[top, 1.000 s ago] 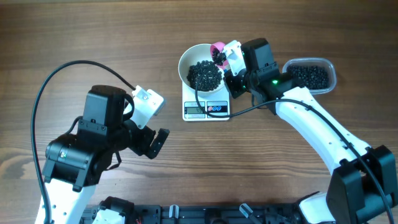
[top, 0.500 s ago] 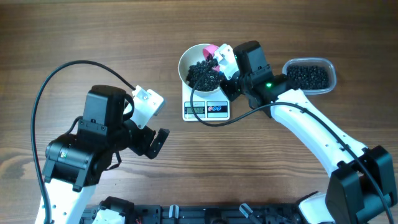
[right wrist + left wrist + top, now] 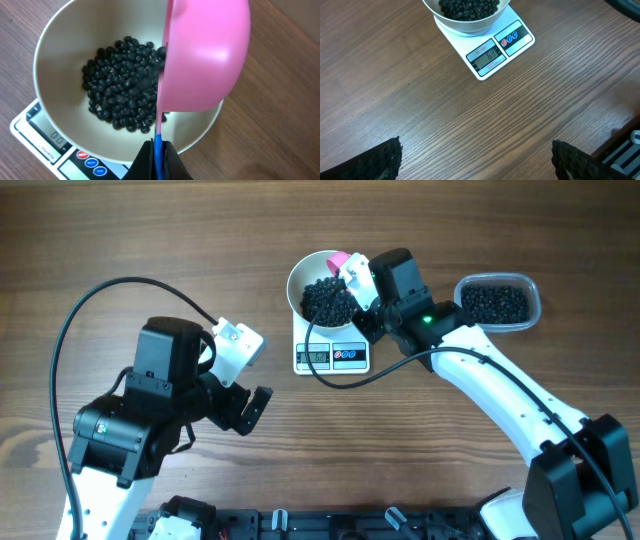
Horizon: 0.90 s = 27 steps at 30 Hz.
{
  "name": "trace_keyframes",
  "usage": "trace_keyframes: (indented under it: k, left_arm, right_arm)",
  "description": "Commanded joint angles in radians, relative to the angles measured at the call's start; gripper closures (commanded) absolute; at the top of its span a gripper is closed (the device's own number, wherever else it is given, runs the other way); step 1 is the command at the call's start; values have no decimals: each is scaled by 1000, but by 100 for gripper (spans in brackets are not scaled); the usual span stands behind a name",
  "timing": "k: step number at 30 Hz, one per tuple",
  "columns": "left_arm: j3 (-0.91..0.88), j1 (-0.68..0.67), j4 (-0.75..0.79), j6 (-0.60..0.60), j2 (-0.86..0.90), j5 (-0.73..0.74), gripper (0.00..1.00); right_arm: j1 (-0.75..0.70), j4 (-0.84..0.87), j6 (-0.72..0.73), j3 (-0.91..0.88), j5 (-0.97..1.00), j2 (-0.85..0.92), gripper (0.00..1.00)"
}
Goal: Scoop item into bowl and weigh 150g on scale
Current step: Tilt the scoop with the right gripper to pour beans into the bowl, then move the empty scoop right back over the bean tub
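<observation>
The white bowl (image 3: 298, 284) stands on the white scale (image 3: 353, 355) and holds a pile of the black beads, the item (image 3: 328, 300). My right gripper (image 3: 362, 284) is shut on the blue-and-pink handle of a pink scoop (image 3: 342, 260). In the right wrist view the scoop (image 3: 205, 55) is tipped on its side over the bowl (image 3: 52, 55), and blurred beads (image 3: 122, 85) drop from its mouth. My left gripper (image 3: 250, 408) hangs open over bare wood, left of and nearer than the scale (image 3: 517, 40). Nothing is between its fingers (image 3: 387, 155).
A clear plastic tub (image 3: 532, 292) with more black beads sits on the table right of the scale, behind my right arm. A black cable loops from the left arm across the left side. A dark rail runs along the front edge.
My right gripper moved a little left and rolled the pink scoop onto its side over the bowl, spilling its beads in. The left arm has not moved.
</observation>
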<state>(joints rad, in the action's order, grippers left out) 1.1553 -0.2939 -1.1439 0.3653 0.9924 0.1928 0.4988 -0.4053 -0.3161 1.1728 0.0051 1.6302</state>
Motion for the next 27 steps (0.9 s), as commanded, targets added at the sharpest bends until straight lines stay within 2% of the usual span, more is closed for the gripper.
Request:
trace_keyframes:
  k: [1,4,7,8,11,13,16,17,19,20,22,23,25,27]
  left_arm:
    - [23,7,3,20,5,19,0]
    - [23,7,3,20,5,19,0]
    - [23,7,3,20,5,19,0]
    - [23,7,3,21,5,19,0]
    - [23,7,3,21,5,19,0]
    - [23,7,3,20,5,19,0]
    - [23,7,3,20,5,19,0]
    - [23,7,3,21,5,19,0]
    - [23,7,2,20,5,19,0]
    - [23,7,3,21,5,19,0]
    - [23,7,3,20,5,19,0]
    - [23,7,3,20,5,19,0]
    - [23,7,3,20,5,19,0]
    - [23,7,3,21,5,19,0]
  right_arm:
    - [9,24,53,0,-31,0,96]
    - [11,27,37,0,40,0,95]
    - [16,13,27,0,25,0,96]
    - [15,11,14,0,92,0,96]
    - [20,5,26,0,39,0,96]
    - [21,4,22,0,99,0,95]
    - [26,-2,46,0,17,0,96]
    - [26,-6,11,0,62,0,95]
    - [26,5,40,0,93,0,96]
    - [29,-2,29,0,55,0,96]
    - [34,-16,-32,0,132,0,96]
    - [34,-6,6,0,159,0,96]
    - [37,-6,28,0,77,0,96]
    - [35,5,51,0,125,0,96]
